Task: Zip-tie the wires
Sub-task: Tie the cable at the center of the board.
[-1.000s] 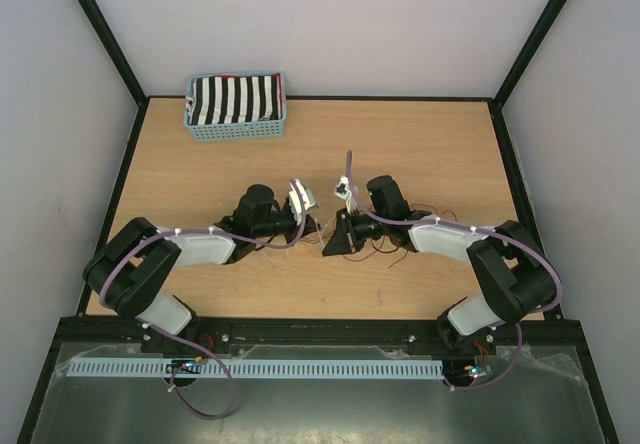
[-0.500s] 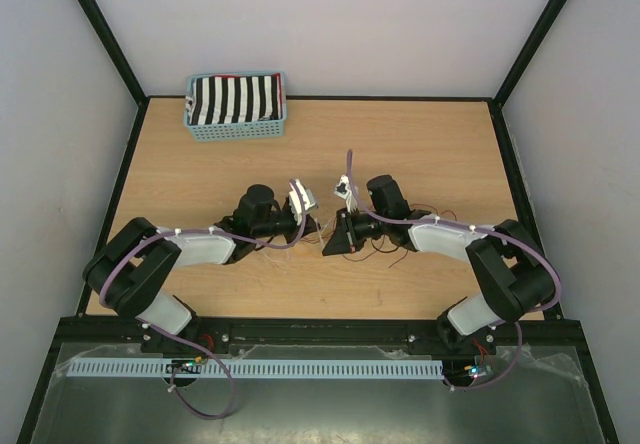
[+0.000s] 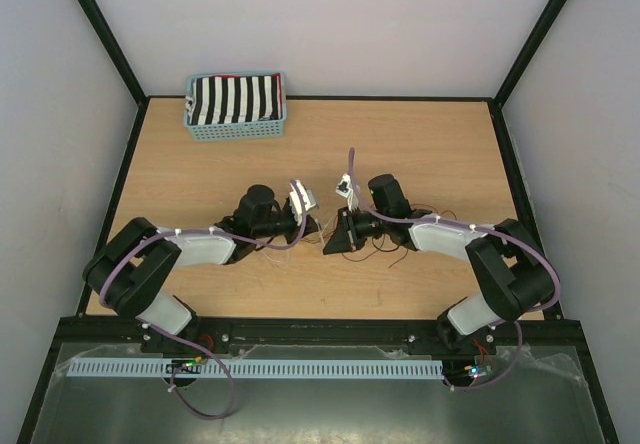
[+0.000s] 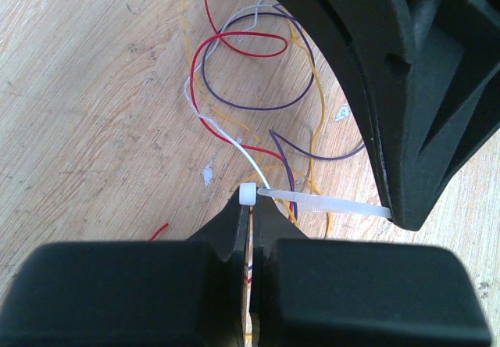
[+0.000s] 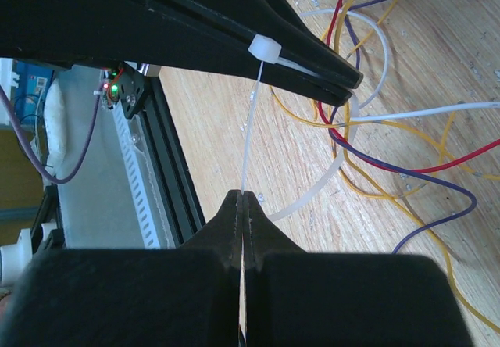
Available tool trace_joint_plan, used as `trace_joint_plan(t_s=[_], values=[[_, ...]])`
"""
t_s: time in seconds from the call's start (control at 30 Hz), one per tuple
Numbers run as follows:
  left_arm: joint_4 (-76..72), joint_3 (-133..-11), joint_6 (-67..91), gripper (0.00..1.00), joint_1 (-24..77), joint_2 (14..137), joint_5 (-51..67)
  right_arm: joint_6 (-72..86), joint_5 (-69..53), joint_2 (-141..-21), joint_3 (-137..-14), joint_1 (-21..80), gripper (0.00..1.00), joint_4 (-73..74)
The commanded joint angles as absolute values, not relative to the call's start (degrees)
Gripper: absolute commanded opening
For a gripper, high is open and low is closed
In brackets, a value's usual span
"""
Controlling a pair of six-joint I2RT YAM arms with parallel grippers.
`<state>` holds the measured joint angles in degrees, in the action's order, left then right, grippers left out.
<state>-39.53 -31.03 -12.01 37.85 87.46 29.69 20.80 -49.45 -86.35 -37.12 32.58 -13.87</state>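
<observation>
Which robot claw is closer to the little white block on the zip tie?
Left. The left gripper clamps the zip tie right beside its head. The right gripper pinches the thin tail, farther from the head.

Pale wooden tabletop [image 3: 420, 134] fills centre frame. Plain white walls [image 3: 320, 24] close three sides, with black metal frame posts [image 3: 100, 29] at upper corners. Dull grey metal sheet [image 3: 320, 414] along bottom edge (light even, diffuse).

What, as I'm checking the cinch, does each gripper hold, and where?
The left gripper pinches the zip tie right beside its head; the right gripper pinches its thin tail.
</observation>
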Motion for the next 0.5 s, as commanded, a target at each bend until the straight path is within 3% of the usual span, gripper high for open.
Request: trace_joint_plan(t_s=[0.0,0.47], values=[[-41.4,-30.6,-12.6,0.0,38.3,86.5,29.5,20.8,-51.5,-86.3,-38.4,32.3,0.0,-15.1],[-41.5,-30.8,-12.0,0.0,38.6,87.1,29.2,20.8,-51.5,-85.7,-37.8,32.3,0.0,-15.2]])
